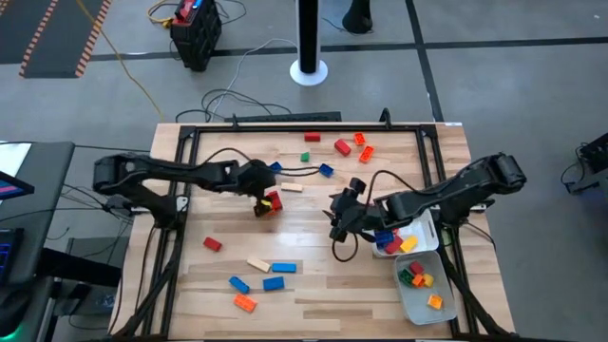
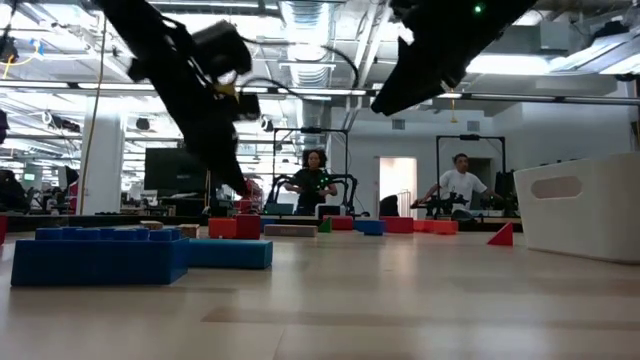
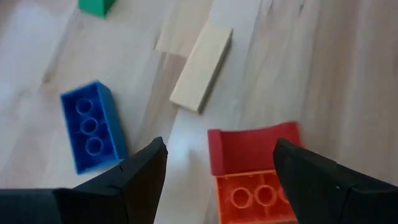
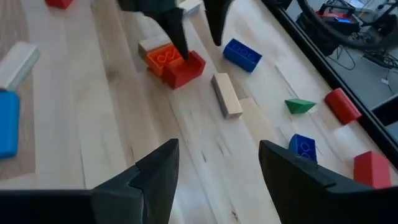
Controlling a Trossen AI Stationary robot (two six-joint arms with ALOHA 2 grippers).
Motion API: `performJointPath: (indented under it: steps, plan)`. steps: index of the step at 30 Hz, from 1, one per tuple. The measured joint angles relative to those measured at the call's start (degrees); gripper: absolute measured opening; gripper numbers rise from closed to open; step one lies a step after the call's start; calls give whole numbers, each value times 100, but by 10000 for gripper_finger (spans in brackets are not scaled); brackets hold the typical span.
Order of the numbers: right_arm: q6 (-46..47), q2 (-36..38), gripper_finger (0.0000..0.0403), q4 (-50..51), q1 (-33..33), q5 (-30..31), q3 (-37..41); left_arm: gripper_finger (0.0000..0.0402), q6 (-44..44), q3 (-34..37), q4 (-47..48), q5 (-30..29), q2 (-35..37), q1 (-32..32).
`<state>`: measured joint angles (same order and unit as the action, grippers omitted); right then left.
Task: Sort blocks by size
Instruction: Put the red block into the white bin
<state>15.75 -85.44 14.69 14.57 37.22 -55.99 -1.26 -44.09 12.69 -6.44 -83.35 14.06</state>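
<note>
Where red block [image 3: 252, 149] lies, tan block [image 3: 201, 68] beside

Bare wood between claws; tan block [image 4: 226, 94] just beside red-orange pair [image 4: 175, 64] crowds left claw [image 3: 217, 168]

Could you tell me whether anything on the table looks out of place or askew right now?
Mostly no. Many blocks lie loose on the table, as expected mid-sort. One oddity: a red block and an orange block sit pressed together below the open left gripper fingers, so a grasp may catch both.
</note>
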Motion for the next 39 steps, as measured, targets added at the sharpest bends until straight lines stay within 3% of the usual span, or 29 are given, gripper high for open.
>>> performJointPath:
  steps: [4,8,12,19,28,39]
  plan:
    - [-70,-5,249,60,46,-23,0,276,4,-179,-15,-1,-524,163]
    - [-83,50,249,103,117,-17,-1,243,11,-244,-8,0,-888,233]
    - [-83,88,247,137,170,8,-2,175,-62,-259,-36,28,-956,239]
    - [13,91,222,148,168,23,-2,24,-209,-276,-101,41,-878,241]
    - [67,91,210,519,245,35,-2,24,-278,-228,-300,-24,-523,219]
    - [239,73,224,471,311,96,-2,24,-260,-241,-2277,144,-112,-466]
